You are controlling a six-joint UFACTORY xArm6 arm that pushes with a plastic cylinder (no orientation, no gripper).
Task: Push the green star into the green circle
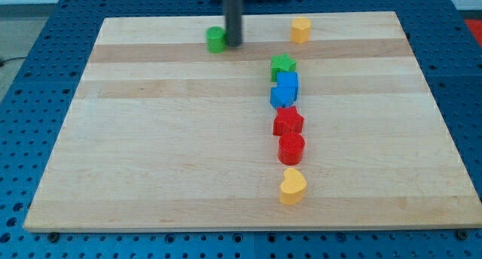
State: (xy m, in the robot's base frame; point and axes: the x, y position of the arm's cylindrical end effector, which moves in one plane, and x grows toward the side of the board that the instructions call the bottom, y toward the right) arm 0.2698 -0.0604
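The green star (283, 65) lies on the wooden board (151, 138) right of centre, near the view's top. The green circle (216, 39) is a round green block further left and higher, close to the top edge. My tip (234, 44) stands right beside the green circle, at its right side, touching or nearly touching it. The star is to the lower right of my tip, well apart from it.
Below the green star a column runs toward the view's bottom: two blue blocks (285, 89), a red star-like block (288, 122), a red cylinder (291, 148) and a yellow heart (293, 186). A yellow block (301, 30) sits near the top edge, right of my tip.
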